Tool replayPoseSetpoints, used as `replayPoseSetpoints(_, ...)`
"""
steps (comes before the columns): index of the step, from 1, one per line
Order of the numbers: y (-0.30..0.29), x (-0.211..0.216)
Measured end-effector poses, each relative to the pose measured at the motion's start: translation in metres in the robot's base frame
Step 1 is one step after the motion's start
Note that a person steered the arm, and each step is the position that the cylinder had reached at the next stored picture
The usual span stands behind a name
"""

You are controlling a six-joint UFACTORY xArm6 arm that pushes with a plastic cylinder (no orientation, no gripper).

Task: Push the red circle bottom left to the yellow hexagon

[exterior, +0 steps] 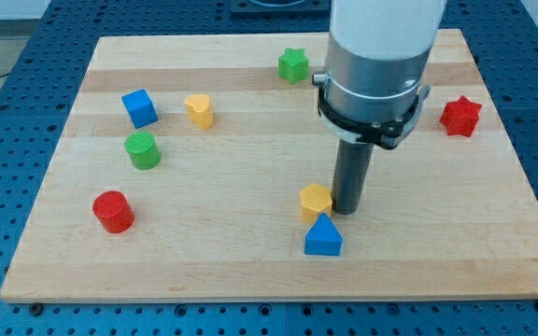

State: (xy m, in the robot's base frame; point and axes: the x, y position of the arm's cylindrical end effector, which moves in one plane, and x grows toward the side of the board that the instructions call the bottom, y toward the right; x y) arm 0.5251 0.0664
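My tip [348, 209] is sitting just right of the yellow hexagon [315, 201], holding nothing; the red circle [113, 211] is waiting far to its left, unpushed.

pale smooth wooden board [250, 261], matt plastic-looking red circle [113, 211]

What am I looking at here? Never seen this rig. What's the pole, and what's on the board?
One camera view, looking down at a wooden board. The white and grey column is a robot arm ending in a dark rod; it holds nothing, it only pushes. My tip rests just to the view's right of the yellow hexagon, with the blue triangle right below that. Also there: red circle at bottom left, green circle, blue cube, yellow heart, green star, red star.
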Motion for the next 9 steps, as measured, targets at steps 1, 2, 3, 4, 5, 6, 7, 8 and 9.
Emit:
replayPoseSetpoints(1, -0.004, 0.001)
replayPoseSetpoints(2, -0.003, -0.026)
replayPoseSetpoints(3, -0.048, -0.032)
replayPoseSetpoints(4, -0.132, -0.024)
replayPoseSetpoints(5, -0.188, -0.025)
replayPoseSetpoints(6, -0.235, -0.024)
replayPoseSetpoints(7, -0.295, -0.028)
replayPoseSetpoints(8, -0.322, -0.027)
replayPoseSetpoints(9, -0.302, -0.004)
